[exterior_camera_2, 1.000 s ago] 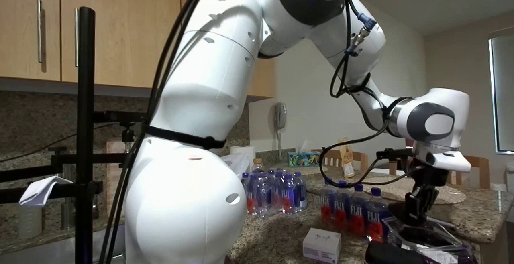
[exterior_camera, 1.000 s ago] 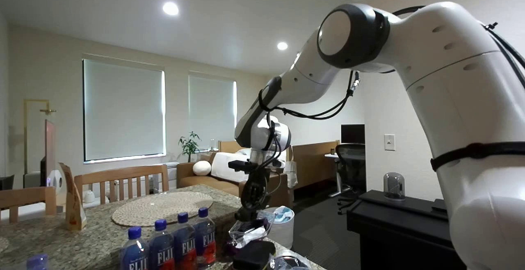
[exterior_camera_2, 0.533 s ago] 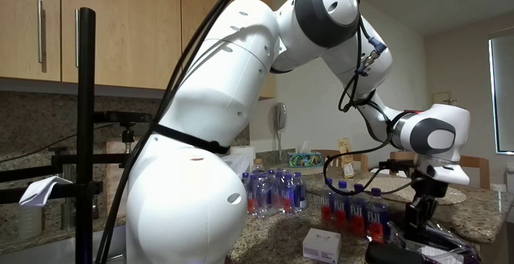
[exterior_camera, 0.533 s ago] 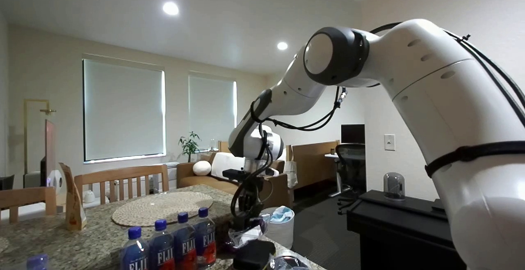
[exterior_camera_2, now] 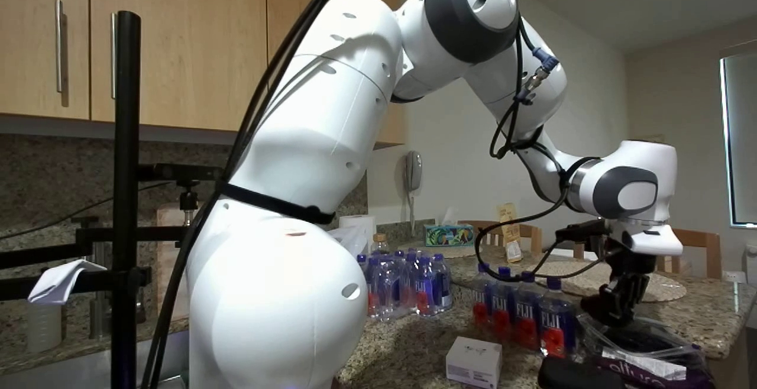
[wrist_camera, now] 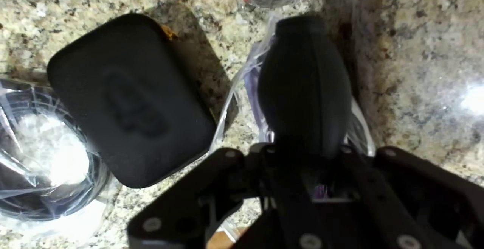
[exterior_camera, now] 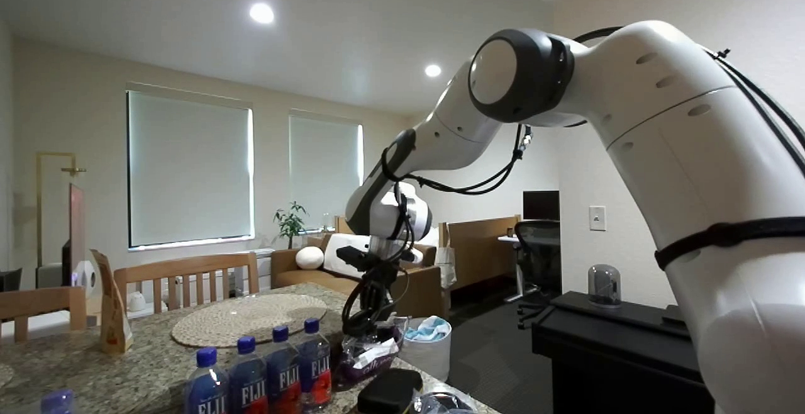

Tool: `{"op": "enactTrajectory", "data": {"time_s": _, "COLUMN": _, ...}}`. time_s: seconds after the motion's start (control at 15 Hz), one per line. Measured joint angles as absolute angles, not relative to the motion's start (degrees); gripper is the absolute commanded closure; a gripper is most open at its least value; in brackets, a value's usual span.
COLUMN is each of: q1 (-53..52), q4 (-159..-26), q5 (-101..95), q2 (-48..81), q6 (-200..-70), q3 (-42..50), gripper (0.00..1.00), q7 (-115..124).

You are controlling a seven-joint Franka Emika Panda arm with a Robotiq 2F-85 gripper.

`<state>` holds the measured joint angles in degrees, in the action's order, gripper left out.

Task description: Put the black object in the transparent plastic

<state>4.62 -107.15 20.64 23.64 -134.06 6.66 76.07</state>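
While the wrist view looks down, the fingers are clamped on the near end of the black object, which juts out over the transparent plastic, a black case near it on the tabletop. In an exterior view, the black object hangs at the top of the transparent plastic, contact too close to call. In an exterior view, fingers and black object merge into one dark shape over the transparent plastic, depth unreadable. So this looks like the placing step, release not yet made! Next calls for lowering it inside, then gently parting the fingers.
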Motion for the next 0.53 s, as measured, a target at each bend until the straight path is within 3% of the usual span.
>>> {"op": "enactTrajectory", "data": {"time_s": 0.53, "q1": 5.30, "q4": -114.02, "q5": 28.08, "q2": 17.81, "q6": -132.26, "q3": 4.99, "gripper": 0.91, "q7": 71.78}}
